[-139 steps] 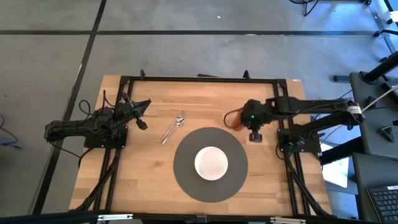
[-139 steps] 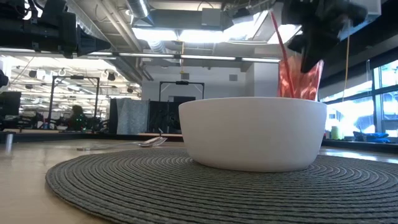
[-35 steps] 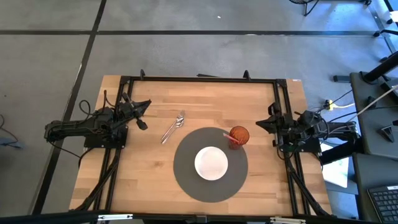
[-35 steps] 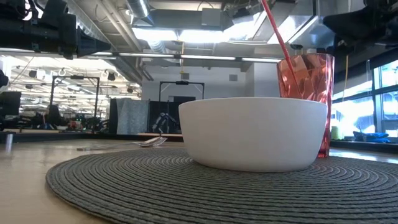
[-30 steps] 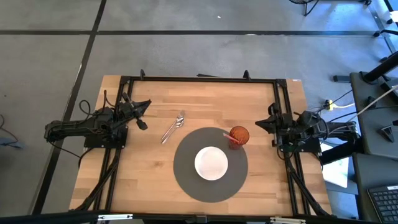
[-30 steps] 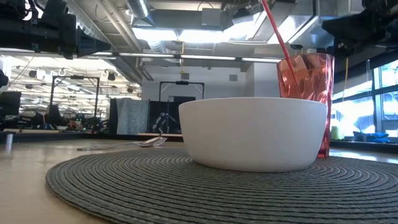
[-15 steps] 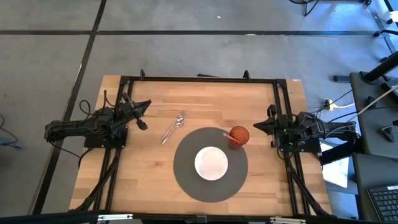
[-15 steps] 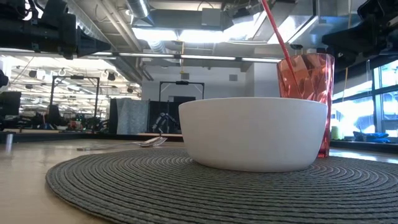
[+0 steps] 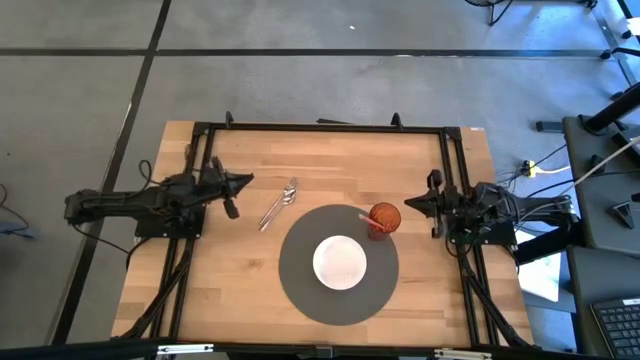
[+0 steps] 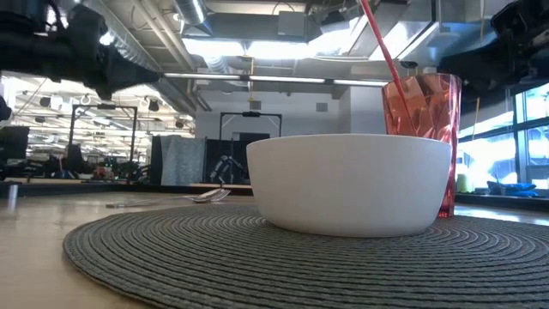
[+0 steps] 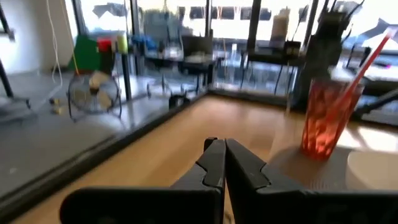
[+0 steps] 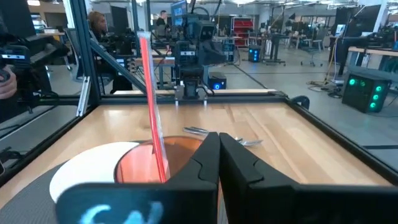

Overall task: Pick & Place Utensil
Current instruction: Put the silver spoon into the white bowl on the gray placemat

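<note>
Silver metal utensil, lying flat on bare wood, angled diagonally, just beyond the upper-left edge of the round grey placemat, untouched

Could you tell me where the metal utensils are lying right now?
In the high view, the silver metal utensils lie on the bare wooden table, just off the round grey placemat's upper-left edge, near the left gripper.

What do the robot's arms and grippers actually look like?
Both arms are dark, jointed and slim, with black cables trailing from their bases. The left gripper and right gripper each end in two flat black fingers tapering to a wedge.
</note>
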`<act>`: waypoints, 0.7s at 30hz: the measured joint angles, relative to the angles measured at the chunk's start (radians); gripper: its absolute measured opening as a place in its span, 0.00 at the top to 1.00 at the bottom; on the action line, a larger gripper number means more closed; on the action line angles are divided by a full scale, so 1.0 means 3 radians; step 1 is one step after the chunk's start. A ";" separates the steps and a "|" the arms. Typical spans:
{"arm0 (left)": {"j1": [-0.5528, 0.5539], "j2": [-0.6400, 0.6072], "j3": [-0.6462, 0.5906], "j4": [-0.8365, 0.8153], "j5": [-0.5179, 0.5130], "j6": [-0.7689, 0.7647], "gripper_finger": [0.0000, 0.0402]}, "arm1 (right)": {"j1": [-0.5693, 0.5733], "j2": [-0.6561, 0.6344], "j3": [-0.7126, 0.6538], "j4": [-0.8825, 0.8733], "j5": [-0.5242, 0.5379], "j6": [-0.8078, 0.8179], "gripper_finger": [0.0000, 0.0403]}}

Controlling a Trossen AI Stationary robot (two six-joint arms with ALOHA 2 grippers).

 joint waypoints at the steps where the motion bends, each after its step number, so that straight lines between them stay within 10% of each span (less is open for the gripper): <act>1: 0.0000 0.0116 0.0013 -0.0013 -0.0003 -0.0042 0.99 | 0.0000 0.0000 -0.0031 0.0049 0.0001 0.0000 0.99; 14: 0.0061 0.1938 0.0919 0.0001 -0.0364 -0.0072 0.99 | 0.0000 0.0000 -0.0061 0.0142 0.0261 -0.0286 0.99; 21: 0.0177 0.2484 0.1146 -0.0488 -0.0147 -0.0880 0.99 | 0.0000 0.0000 -0.0061 0.0161 0.0319 -0.0278 0.99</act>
